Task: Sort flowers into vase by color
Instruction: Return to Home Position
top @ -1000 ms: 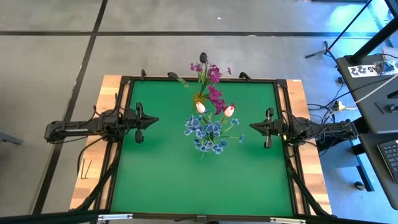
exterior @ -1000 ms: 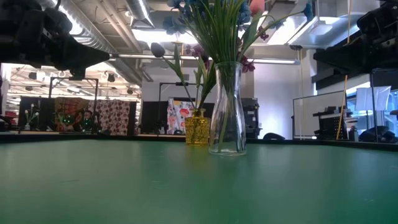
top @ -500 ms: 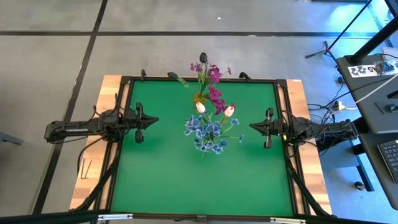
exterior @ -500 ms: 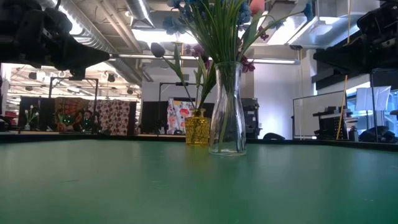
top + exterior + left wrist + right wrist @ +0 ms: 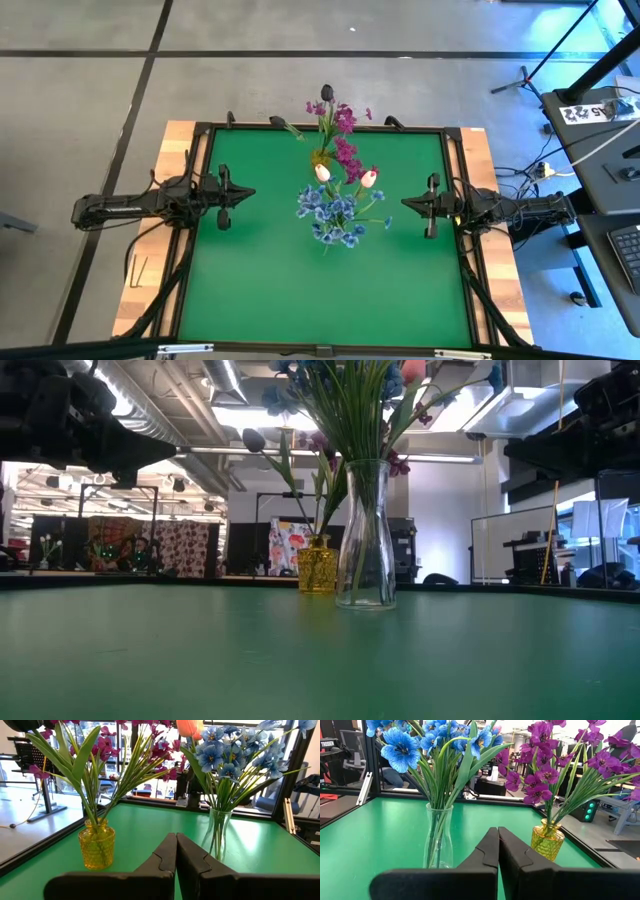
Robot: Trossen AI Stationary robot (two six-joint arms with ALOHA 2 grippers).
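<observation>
the left arm (image 5: 150, 205) and right arm (image 5: 510, 210) are slim, jointed and near-black, each with a short crossbar near the tip. the left gripper (image 5: 176, 836) and right gripper (image 5: 498, 829) have matte black tapering fingers, each with a small stepped notch along the inner edge.

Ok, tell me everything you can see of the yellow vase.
The yellow vase is a small, squat jar of amber, dimple-textured glass with a short neck. It stands upright on the green mat toward the far edge, apart from the clear vase. It holds green stems bearing magenta sprays and dark buds. Nothing else touches it; the left gripper and right gripper sit off to the sides, jaws shut.
</observation>
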